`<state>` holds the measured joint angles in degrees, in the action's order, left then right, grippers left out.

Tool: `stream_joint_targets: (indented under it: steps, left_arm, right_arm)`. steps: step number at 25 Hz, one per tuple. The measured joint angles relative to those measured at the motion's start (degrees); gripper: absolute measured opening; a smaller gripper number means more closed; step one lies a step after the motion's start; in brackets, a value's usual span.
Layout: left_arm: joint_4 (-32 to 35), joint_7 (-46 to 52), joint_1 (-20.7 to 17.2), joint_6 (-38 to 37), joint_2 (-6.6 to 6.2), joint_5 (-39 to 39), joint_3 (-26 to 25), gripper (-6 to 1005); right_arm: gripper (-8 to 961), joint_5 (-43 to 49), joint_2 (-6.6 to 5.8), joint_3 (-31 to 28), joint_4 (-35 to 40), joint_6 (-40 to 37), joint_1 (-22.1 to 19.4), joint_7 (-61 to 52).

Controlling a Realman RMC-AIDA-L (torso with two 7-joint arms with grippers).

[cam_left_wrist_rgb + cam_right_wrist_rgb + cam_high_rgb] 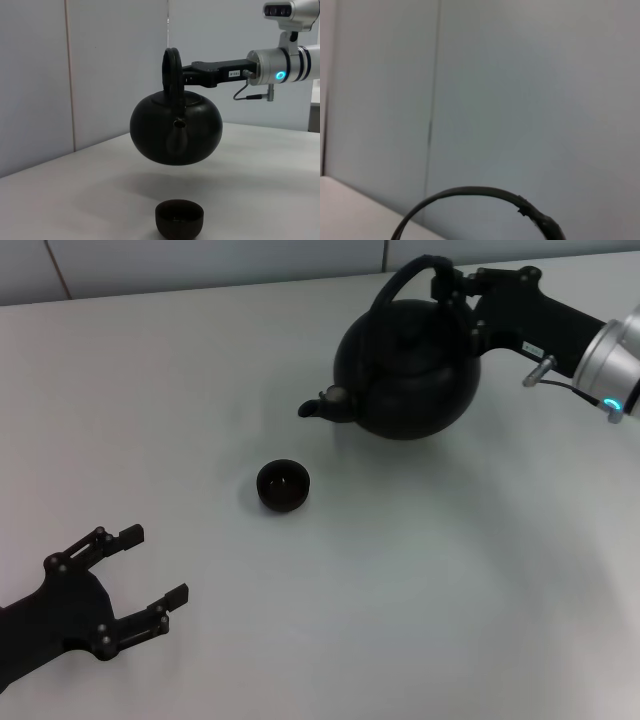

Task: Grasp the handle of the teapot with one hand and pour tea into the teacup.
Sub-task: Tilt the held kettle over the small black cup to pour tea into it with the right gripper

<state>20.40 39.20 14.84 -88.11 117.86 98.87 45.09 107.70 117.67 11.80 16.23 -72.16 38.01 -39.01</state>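
The round black teapot (pixel 410 370) hangs above the table, its stubby spout (pixel 325 405) aimed toward the teacup. My right gripper (pixel 452 285) is shut on the arched handle (pixel 395 285) near its top. The left wrist view shows the teapot (pixel 175 130) lifted clear of the table, handle (pixel 171 70) upright, with the right gripper (pixel 185 75) reaching in from the side. The small dark teacup (pixel 283 485) stands on the table in front of the spout and lower; the teacup (pixel 179 217) looks empty. Only the handle's arc (pixel 470 191) shows in the right wrist view. My left gripper (pixel 157 563) rests open at the near left.
The white table (pixel 420 590) stretches around the cup. A pale panelled wall (pixel 100 75) stands behind the table's far edge. My right arm's silver wrist with a blue light (pixel 612 365) enters from the far right.
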Motion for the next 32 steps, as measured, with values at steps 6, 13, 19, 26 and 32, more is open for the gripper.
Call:
stream_joint_targets:
  steps: [6, 13, 19, 26, 32]
  left_arm:
    - [0.0, 0.0, 0.1, -0.1, 0.00, -0.2, 0.0, 863]
    - [0.0, 0.0, 0.3, 0.0, 0.00, -0.2, 0.0, 863]
    - [0.0, 0.0, 0.4, 0.0, 0.00, -0.3, 0.0, 863]
    - [0.1, 0.0, 0.4, 0.1, 0.04, -0.3, 0.0, 863]
    - [0.2, 0.1, 0.4, 0.1, 0.08, -0.3, -0.1, 863]
  right_arm:
    - [89, 0.0, 0.35, 3.4, 0.4, 1.5, 1.2, 0.1]
    - [88, -0.2, 0.67, 6.2, 3.4, 1.4, 1.6, 0.7]
    - [88, -0.3, 0.77, 9.4, 6.1, 0.8, 1.7, 2.3]
    - [89, -0.4, 0.89, 10.5, 6.4, 0.7, 2.1, 6.4]
    - [89, -0.4, 1.06, 11.9, 6.8, 0.6, 2.4, 9.1]
